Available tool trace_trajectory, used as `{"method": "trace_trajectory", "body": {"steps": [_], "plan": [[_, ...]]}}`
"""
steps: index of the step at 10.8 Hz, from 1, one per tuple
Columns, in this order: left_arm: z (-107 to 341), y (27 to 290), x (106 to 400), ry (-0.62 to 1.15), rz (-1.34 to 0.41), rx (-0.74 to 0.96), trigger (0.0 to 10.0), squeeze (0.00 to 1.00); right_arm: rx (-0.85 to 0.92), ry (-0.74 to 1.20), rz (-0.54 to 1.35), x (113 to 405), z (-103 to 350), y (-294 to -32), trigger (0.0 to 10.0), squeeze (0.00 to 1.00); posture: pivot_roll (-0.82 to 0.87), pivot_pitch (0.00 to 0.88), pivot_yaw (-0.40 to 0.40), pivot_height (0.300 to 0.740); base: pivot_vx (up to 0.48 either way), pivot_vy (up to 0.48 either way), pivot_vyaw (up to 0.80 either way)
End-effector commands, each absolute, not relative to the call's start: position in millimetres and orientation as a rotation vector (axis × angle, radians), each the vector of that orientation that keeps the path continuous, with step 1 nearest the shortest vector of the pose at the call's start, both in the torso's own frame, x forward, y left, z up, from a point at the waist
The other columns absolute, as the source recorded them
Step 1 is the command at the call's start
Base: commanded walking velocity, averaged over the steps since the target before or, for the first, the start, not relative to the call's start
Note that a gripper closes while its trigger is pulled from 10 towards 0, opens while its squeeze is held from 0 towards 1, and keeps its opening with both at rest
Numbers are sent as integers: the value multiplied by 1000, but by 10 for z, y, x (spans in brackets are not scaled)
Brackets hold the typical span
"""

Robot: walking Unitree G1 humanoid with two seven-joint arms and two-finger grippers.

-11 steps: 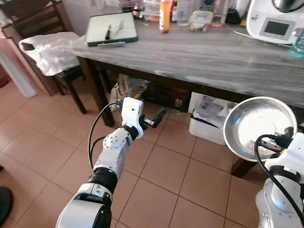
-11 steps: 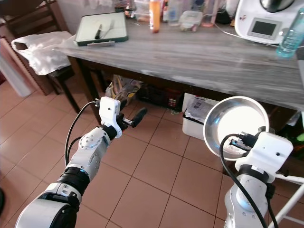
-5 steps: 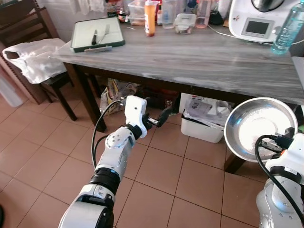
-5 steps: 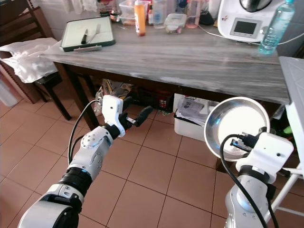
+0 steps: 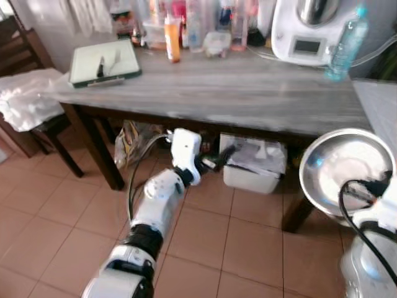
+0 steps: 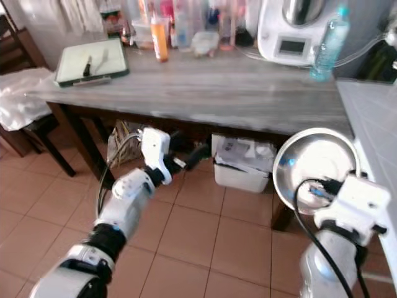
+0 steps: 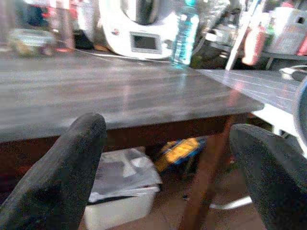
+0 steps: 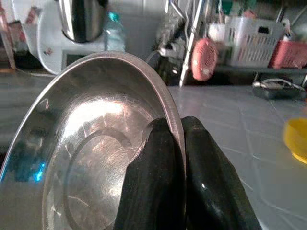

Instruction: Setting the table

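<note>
Table (image 5: 248,93) of grey wood serves as reference. Right gripper (image 8: 178,167) is clamped on the rim of a steel bowl (image 5: 344,171), one finger inside, one outside; the bowl is held tilted in the air just off the table's near right corner, above the tabletop's level. Left gripper (image 5: 217,159) has its fingers spread wide with nothing between them, in front of the table's near edge, above its level. White storage box (image 5: 253,167) sits on the floor beneath the table.
</note>
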State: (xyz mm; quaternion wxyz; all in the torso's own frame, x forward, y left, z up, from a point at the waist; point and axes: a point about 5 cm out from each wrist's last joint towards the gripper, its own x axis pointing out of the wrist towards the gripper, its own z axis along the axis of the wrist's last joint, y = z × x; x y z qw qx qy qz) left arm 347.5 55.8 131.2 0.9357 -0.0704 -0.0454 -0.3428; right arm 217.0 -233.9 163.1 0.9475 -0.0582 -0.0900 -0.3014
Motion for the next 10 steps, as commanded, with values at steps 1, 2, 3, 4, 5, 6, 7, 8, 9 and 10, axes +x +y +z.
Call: {"method": "trace_trajectory", "body": {"steps": [1, 2, 3, 4, 5, 6, 7, 8, 9, 10], "plan": [[1315, 641, 3494, -89, -683, -135, 10000, 0, -108, -199, -600, 2174, 1666, -2289, 10000, 0, -77, 58, 48, 740, 382, 0, 0], [1315, 649, 3494, -88, -683, -134, 10000, 0, -109, -197, -600, 2173, 1660, -2285, 10000, 0, -74, 60, 50, 740, 386, 0, 0], [1316, 647, 3492, -87, -684, -133, 10000, 0, -109, -197, -598, 2175, 1663, -2283, 10000, 0, -74, 60, 50, 740, 386, 0, 0], [1315, 644, 3489, -87, -686, -134, 10000, 0, -109, -198, -597, 2177, 1664, -2277, 10000, 0, -72, 61, 52, 740, 382, 0, 0], [1313, 634, 3481, -86, -689, -134, 10000, 0, -110, -198, -596, 2178, 1659, -2276, 10000, 0, -72, 61, 52, 740, 382, 0, 0], [1313, 633, 3481, -85, -690, -134, 10000, 0, -110, -198, -596, 2178, 1659, -2276, 10000, 0, -72, 61, 52, 740, 382, 0, 0], [1312, 639, 3480, -85, -690, -133, 10000, 0, -110, -202, -595, 2181, 1666, -2269, 10000, 0, -70, 63, 52, 740, 382, 0, 0], [1312, 637, 3478, -85, -691, -134, 10000, 0, -110, -203, -595, 2182, 1668, -2269, 10000, 0, -69, 64, 53, 740, 386, 0, 0], [1315, 626, 3474, -86, -693, -134, 10000, 0, -111, -204, -594, 2185, 1672, -2270, 10000, 0, -69, 65, 52, 740, 382, 0, 0], [1342, 609, 3473, -91, -696, -139, 10000, 0, -112, -211, -594, 2194, 1694, -2270, 10000, 0, -69, 64, 51, 740, 382, 0, 0]]}}
